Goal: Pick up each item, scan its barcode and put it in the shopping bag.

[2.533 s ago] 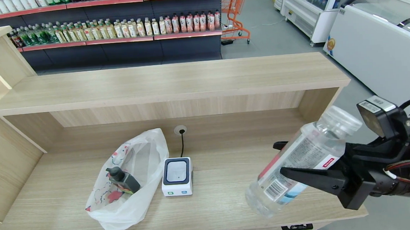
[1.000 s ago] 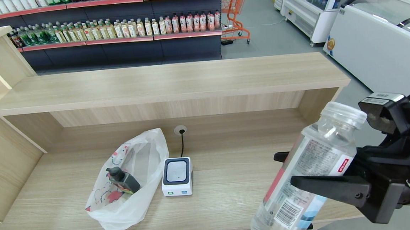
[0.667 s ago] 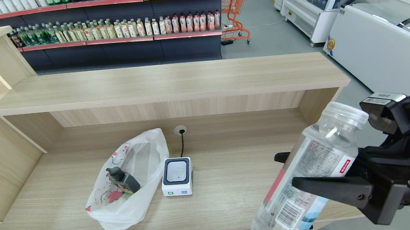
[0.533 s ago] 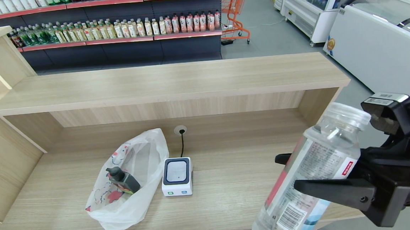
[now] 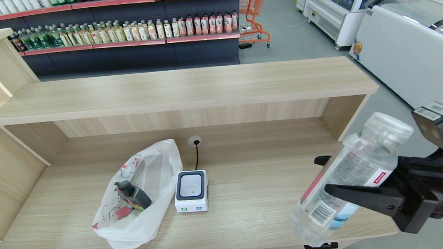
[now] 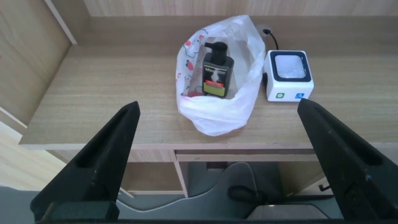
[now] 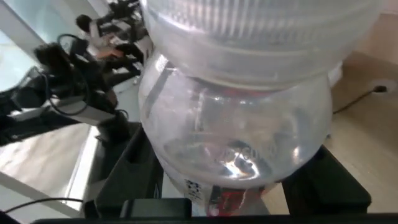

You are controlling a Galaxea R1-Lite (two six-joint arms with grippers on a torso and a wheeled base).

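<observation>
A clear water bottle (image 5: 344,176) with a white-and-red label hangs tilted over the counter's right front corner, barcode facing up toward the head camera. My right gripper (image 5: 322,174) is shut on its middle; the right wrist view looks along the bottle (image 7: 242,124) from its cap end. The white scanner (image 5: 191,190) sits mid-counter, well left of the bottle. The white shopping bag (image 5: 158,163) lies open beside it with a dark pump bottle (image 5: 133,196) inside. My left gripper (image 6: 217,162) hovers open in front of the counter, above the bag (image 6: 217,115), pump bottle (image 6: 217,68) and scanner (image 6: 288,74).
The lower counter (image 5: 248,184) has a raised wooden ledge (image 5: 184,86) behind it and side walls at both ends. The scanner's black cable (image 5: 197,156) runs back to a grommet. Bare counter lies between scanner and bottle.
My right gripper has shifted the bottle slightly to the right. The bag, scanner and pump bottle have stayed put.
</observation>
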